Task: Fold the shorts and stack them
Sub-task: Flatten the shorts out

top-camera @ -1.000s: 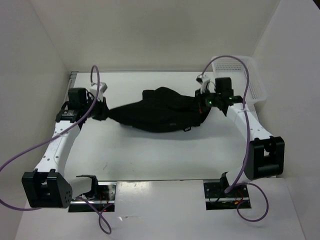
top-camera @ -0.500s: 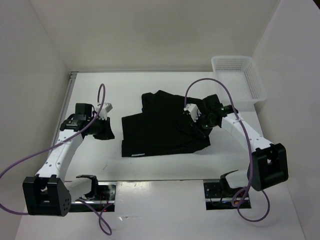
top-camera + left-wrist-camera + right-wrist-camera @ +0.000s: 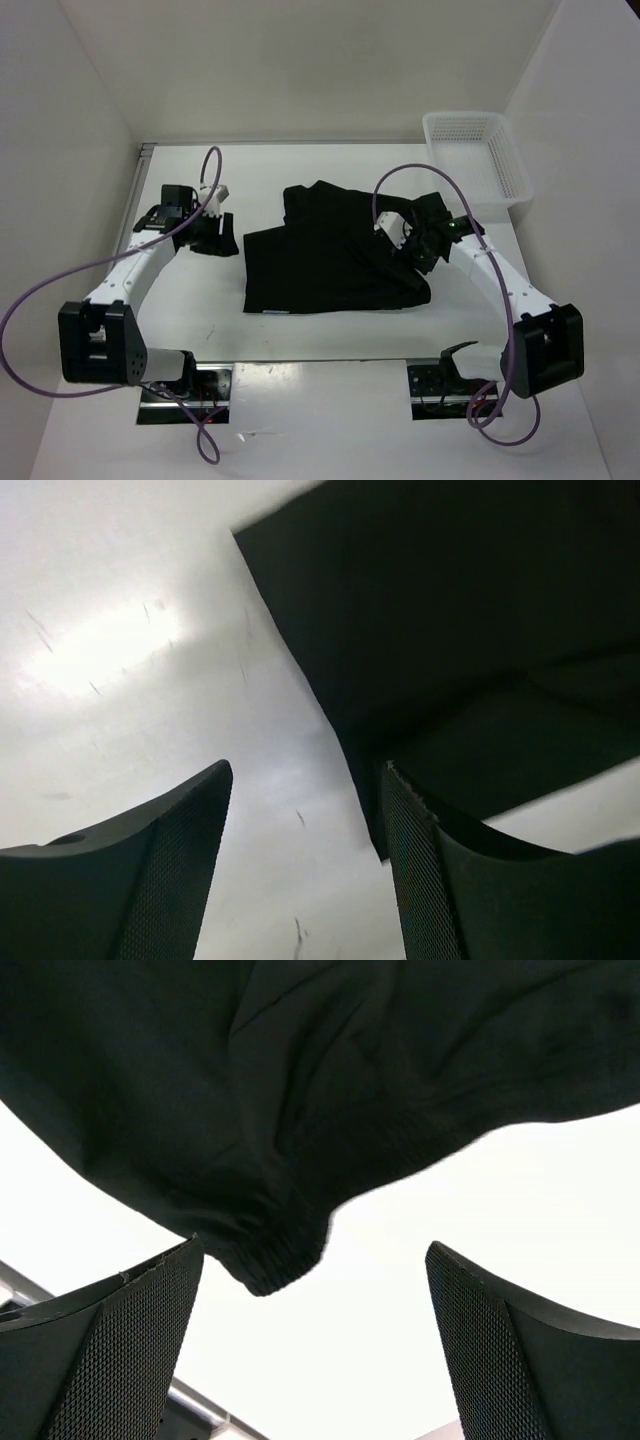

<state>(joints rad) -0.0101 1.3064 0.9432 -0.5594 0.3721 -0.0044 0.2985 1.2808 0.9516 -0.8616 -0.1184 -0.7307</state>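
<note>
The black shorts [image 3: 330, 250] lie spread flat on the white table, with a small pale mark [image 3: 268, 309] at their front left corner. My left gripper [image 3: 218, 236] sits just left of the shorts' left edge, apart from the cloth. In the left wrist view it [image 3: 307, 770] is open over bare table, the shorts [image 3: 450, 630] filling the upper right. My right gripper [image 3: 427, 243] hovers at the shorts' right edge. In the right wrist view it [image 3: 313, 1245] is open and holds nothing, a ribbed corner of the shorts [image 3: 270, 1260] hanging just beyond the left finger.
A white mesh basket [image 3: 482, 128] stands at the table's back right corner. White walls close in the left, back and right sides. Purple cables loop above both arms.
Both grippers held the shorts stretched and bunched between them a second ago. They have since laid them flat nearer the front, opened and let go.
</note>
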